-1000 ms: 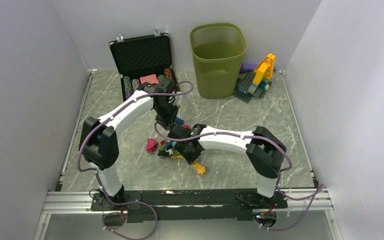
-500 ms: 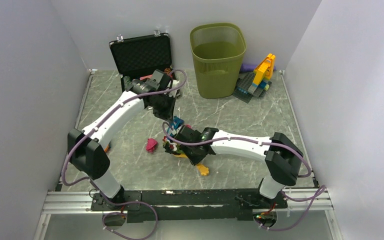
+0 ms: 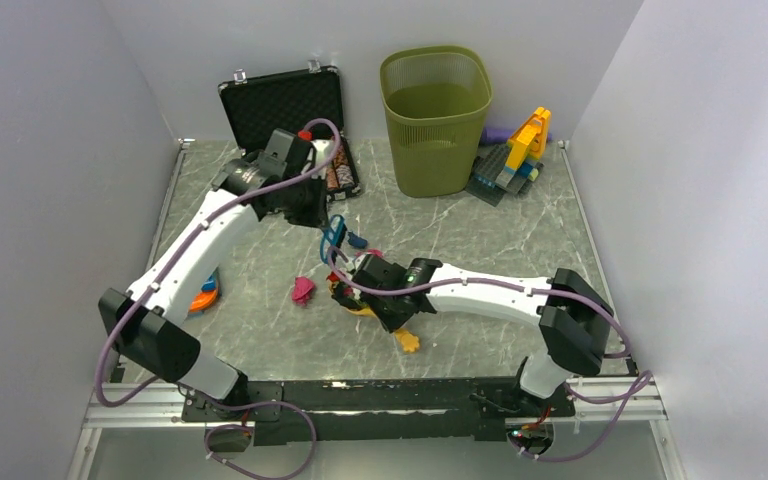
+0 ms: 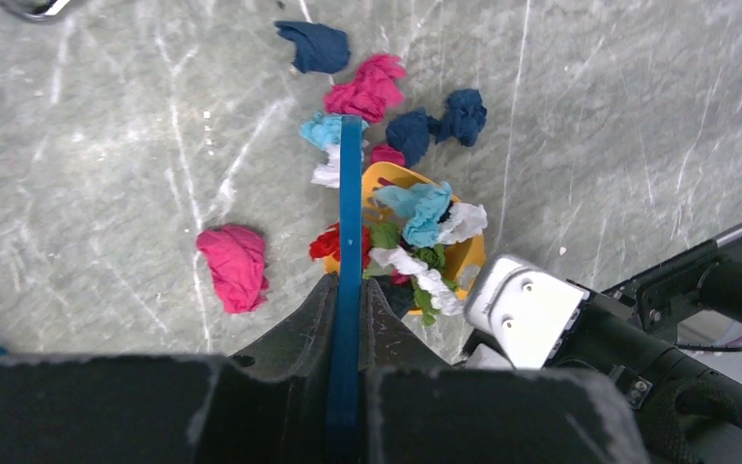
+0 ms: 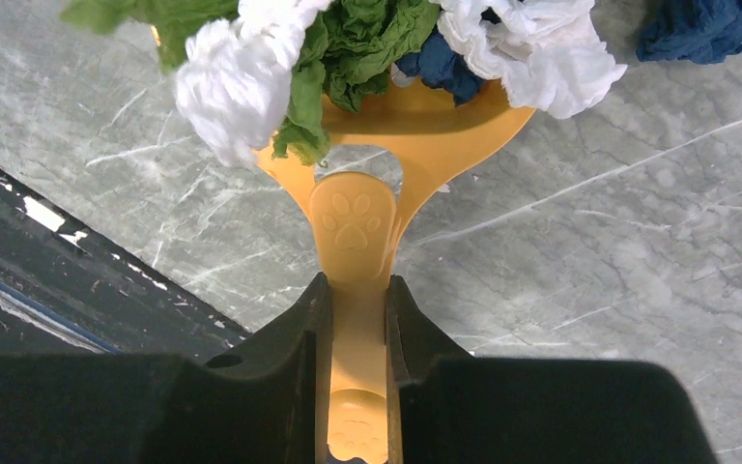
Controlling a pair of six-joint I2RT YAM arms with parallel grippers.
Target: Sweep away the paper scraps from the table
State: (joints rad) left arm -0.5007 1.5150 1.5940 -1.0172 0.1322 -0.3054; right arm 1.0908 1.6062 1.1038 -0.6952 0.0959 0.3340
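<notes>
My left gripper (image 4: 348, 285) is shut on a thin blue flat tool (image 4: 350, 203), seen edge-on, its tip above the scrap pile; it also shows in the top view (image 3: 334, 232). My right gripper (image 5: 357, 285) is shut on the handle of a yellow scoop (image 5: 356, 227) heaped with white (image 5: 227, 82) and green (image 5: 348, 39) paper scraps. The scoop (image 3: 358, 304) rests on the table (image 3: 480, 240). Loose scraps lie around it: a pink one (image 4: 235, 266) to the left, also in the top view (image 3: 303, 290), plus pink (image 4: 367, 87) and navy (image 4: 314, 45) ones beyond.
A green bin (image 3: 436, 120) stands at the back centre. An open black case (image 3: 290, 110) with poker chips is to its left, toy bricks (image 3: 515, 155) to its right. An orange and blue object (image 3: 205, 293) lies at the left. A metal rail (image 3: 360, 395) runs along the near edge.
My left arm has swung up and back toward the far left, lifting the blue tool away from the pile. My right gripper with the scoop has shifted only slightly.
</notes>
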